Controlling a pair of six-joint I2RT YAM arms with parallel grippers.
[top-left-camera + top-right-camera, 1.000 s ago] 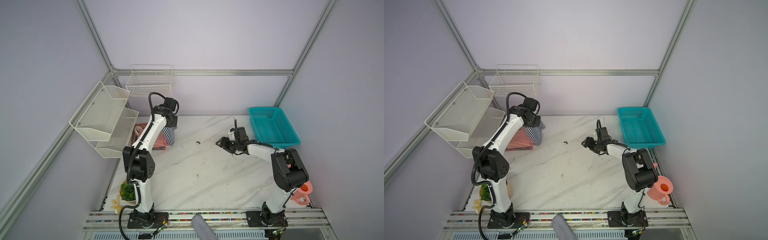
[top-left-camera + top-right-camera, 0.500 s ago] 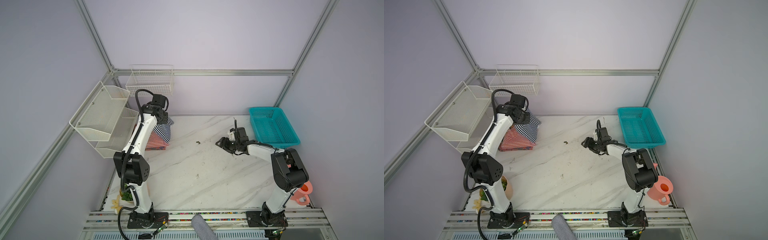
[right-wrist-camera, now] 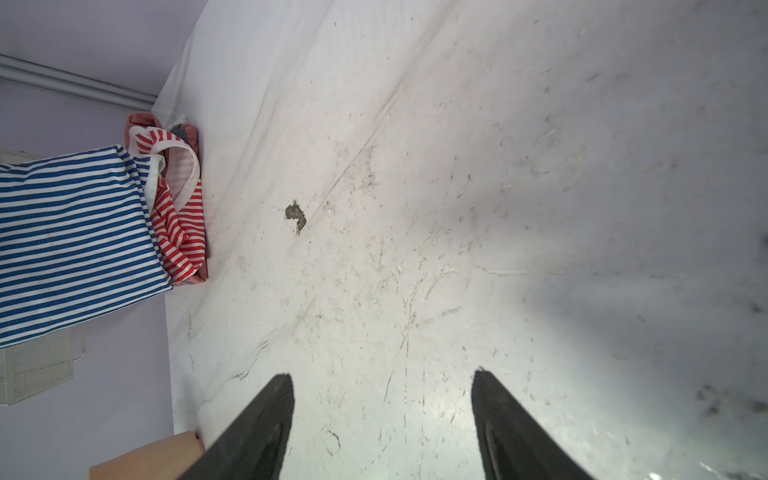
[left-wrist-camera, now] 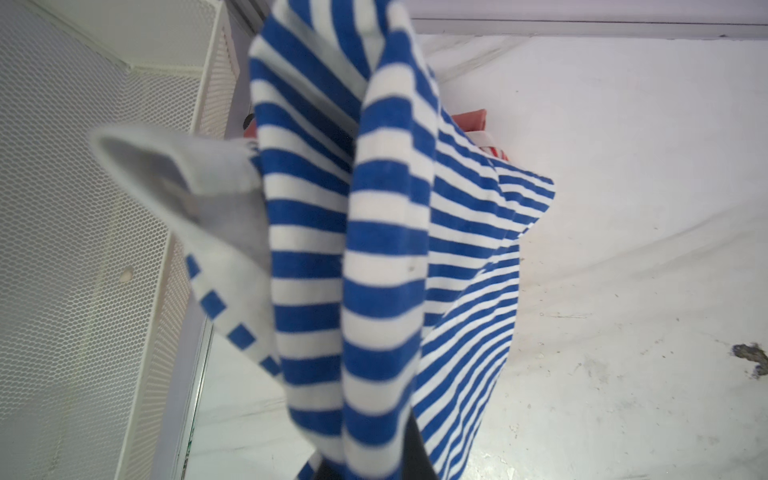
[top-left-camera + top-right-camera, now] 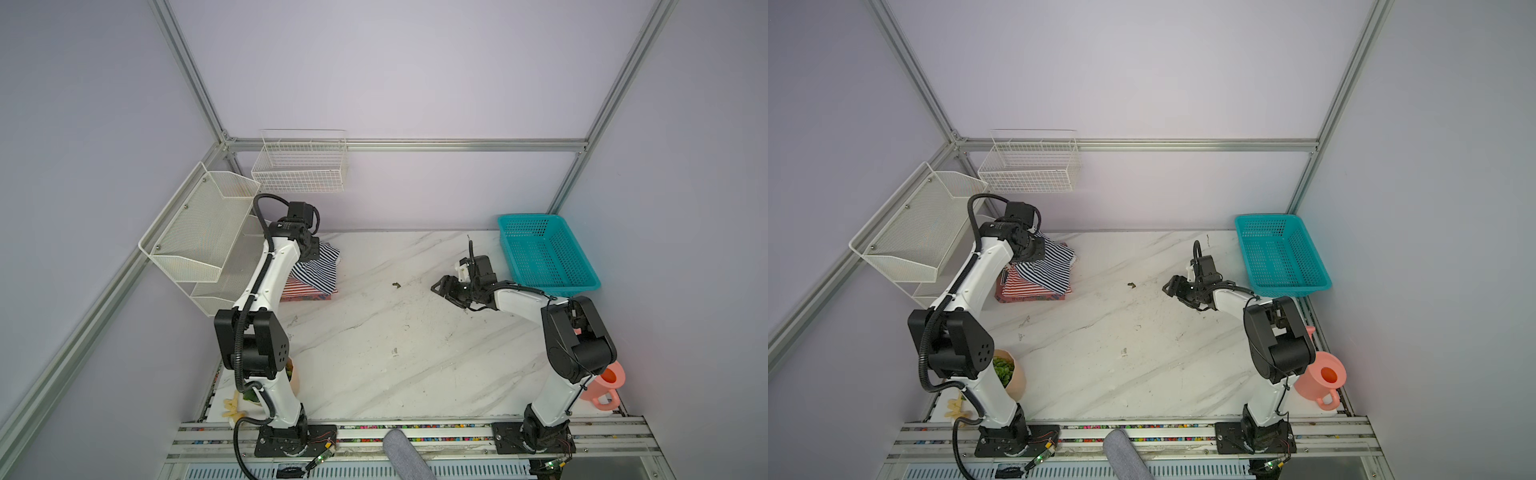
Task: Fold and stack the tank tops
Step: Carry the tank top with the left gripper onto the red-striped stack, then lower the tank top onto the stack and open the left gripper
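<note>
At the back-left pile: navy-and-white striped cloth tank top point(image 5: 318, 270) has arrived over red-and-white striped tank top point(image 5: 1025, 289).
Left gripper point(image 5: 1036, 249) stays clamped on it; right gripper point(image 3: 380, 374) gapes, empty. Lay-down likely next.

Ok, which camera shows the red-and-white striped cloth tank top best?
The right wrist view: there the red-and-white striped cloth tank top shows its stripes and pale trim close up. In both top views it is a small strip under the navy-and-white striped top. The left wrist view catches only a sliver.
</note>
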